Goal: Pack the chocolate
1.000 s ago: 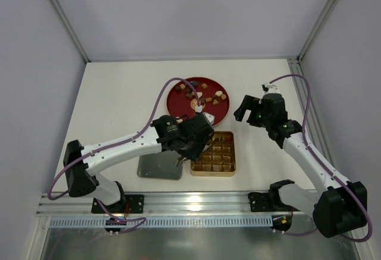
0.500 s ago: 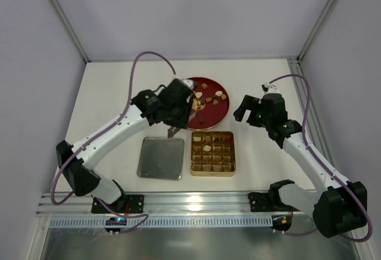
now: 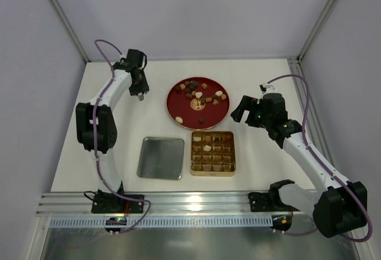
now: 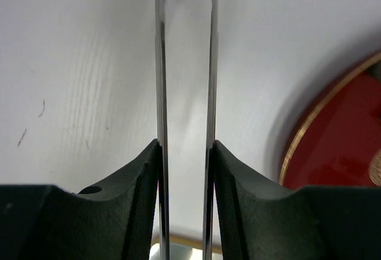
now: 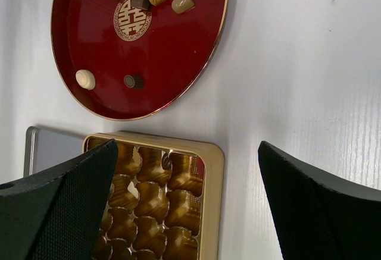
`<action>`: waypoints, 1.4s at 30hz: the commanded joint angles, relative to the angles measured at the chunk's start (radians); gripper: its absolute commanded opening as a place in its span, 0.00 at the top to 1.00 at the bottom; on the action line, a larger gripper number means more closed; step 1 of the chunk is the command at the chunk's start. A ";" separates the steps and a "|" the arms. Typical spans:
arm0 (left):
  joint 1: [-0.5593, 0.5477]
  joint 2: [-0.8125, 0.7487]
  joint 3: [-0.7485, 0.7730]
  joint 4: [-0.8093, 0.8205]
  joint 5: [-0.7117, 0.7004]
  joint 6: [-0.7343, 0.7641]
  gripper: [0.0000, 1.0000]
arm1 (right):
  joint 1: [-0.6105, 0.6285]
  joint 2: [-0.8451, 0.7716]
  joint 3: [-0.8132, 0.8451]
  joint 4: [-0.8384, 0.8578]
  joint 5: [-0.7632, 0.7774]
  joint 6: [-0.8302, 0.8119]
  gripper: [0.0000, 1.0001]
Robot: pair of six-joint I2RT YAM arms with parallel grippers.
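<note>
Most of the chocolate (image 5: pixel 181 1) sits on the red plate (image 3: pixel 180 101), with both arms off to the sides

On the white table (image 3: pixel 119 123) the plate sits mid-back, with the gold tin (image 3: pixel 213 174) just in front of it and the silver lid (image 3: pixel 161 158) flat beside the tin's left. The pieces are bunched at the plate's far side, with a couple loose nearer the tin. Only a few cells look filled, a cream one and a dark one at least, and the rest is too small to call. The right gripper (image 3: pixel 243 110) hangs wide open right of the plate with nothing in it, and its wrist view hides half the tin behind a finger. The left gripper (image 4: pixel 186 147) is out at the far-left corner, pinched onto thin tweezers (image 4: pixel 161 81). The blades are nearly parallel with a narrow gap, and the tips are cut off up top, so can't tell if they carry anything
</note>
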 commanded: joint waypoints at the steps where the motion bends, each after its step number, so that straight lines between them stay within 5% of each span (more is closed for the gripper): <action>1: 0.062 0.078 0.025 0.116 -0.007 -0.001 0.62 | -0.003 -0.019 0.037 0.033 -0.028 0.005 0.00; 23: 0.175 0.298 0.070 0.136 0.016 0.028 0.50 | -0.003 -0.013 0.016 0.035 -0.015 -0.008 0.00; 42: 0.182 0.266 0.078 0.133 0.038 0.062 0.14 | -0.002 0.009 0.014 0.033 -0.005 -0.015 0.00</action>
